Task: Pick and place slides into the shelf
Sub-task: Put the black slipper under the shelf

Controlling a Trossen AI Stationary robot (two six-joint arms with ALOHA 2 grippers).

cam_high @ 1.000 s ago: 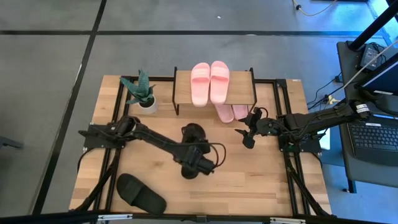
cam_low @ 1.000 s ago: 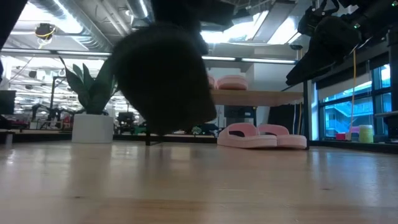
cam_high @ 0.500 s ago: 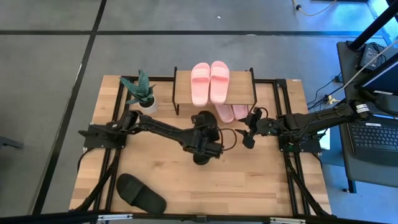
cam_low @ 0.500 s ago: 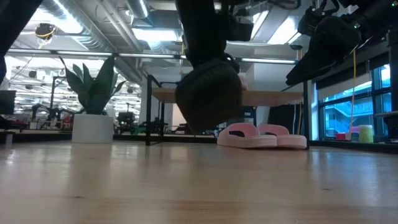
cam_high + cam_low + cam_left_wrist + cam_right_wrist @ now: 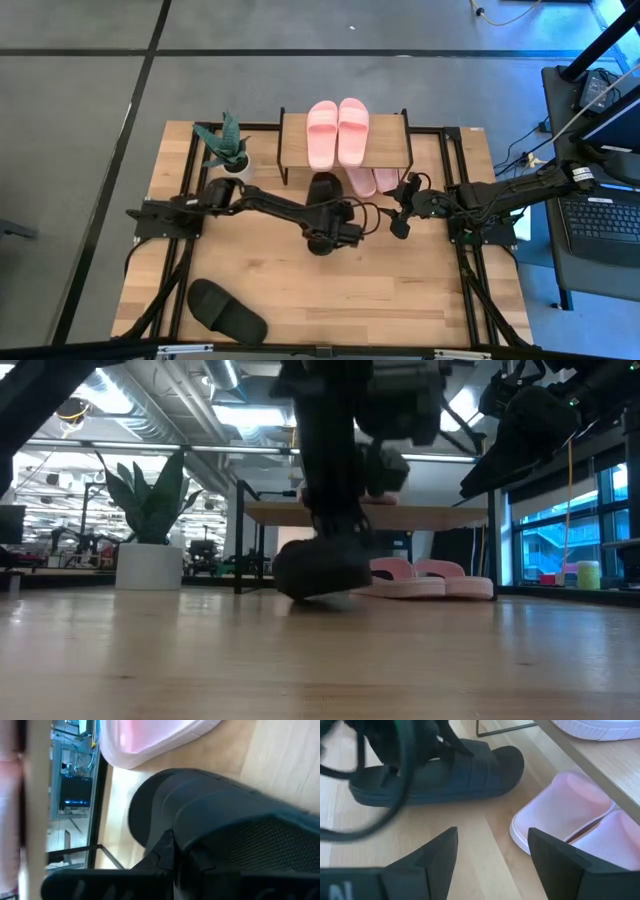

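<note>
My left gripper [image 5: 323, 207] is shut on a black slide [image 5: 322, 188], whose one end points at the shelf [image 5: 388, 150], beside the pink pair [image 5: 372, 181] on the table under the shelf's top board. Another pink pair [image 5: 337, 132] lies on the top board. The second black slide [image 5: 228, 311] lies on its sole near the table's near left corner. My right gripper [image 5: 398, 222] hovers open just right of the held slide [image 5: 440, 770], touching nothing. My left gripper comes down on the black slide from above [image 5: 335, 525] and grips it around its strap [image 5: 427, 762]; the gripper's own body hides exactly where the fingers sit. The slide lies about level, with its sole [image 5: 318, 592] at the tabletop in front of the shelf.
A potted plant [image 5: 227, 148] stands left of the shelf near the table's far edge. The shelf's black frame legs [image 5: 240, 538] stand beside the held slide. Bare tabletop [image 5: 400, 290] spreads across the near right part. A laptop [image 5: 600, 222] sits off the table's right edge.
My left gripper has carried the black slide from the table's middle toward the far edge and the shelf, then down. The slide, lifted clear a second ago, now sits at the tabletop in front of the shelf's lower space. My right arm has kept still.
</note>
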